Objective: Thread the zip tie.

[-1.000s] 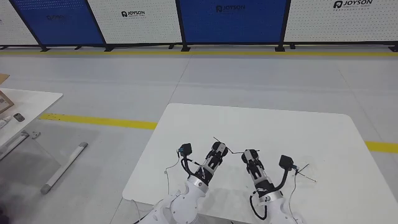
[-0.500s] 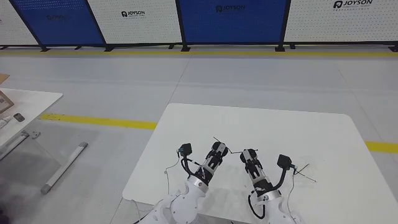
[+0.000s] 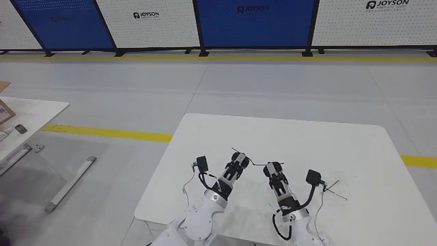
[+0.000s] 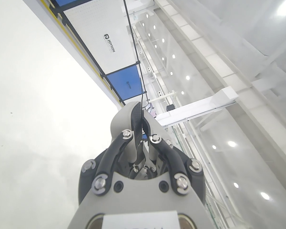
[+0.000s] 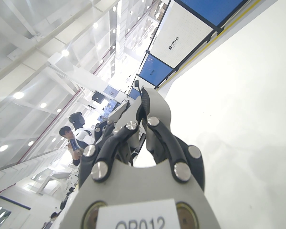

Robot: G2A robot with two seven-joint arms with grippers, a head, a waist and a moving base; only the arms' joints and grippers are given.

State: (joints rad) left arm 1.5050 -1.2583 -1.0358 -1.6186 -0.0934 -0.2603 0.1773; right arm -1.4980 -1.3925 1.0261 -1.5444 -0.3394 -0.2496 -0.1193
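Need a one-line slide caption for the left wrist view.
Left gripper shut on a thin black zip tie, the strap sticking out ahead.

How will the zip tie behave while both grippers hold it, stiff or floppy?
Probably springy rather than limp: the zip tie is a thin black strap, yet its short end stands past the right gripper unsupported. Likely very light and apt to twist or slip, since the left gripper pinches only a narrow strip between its pads.
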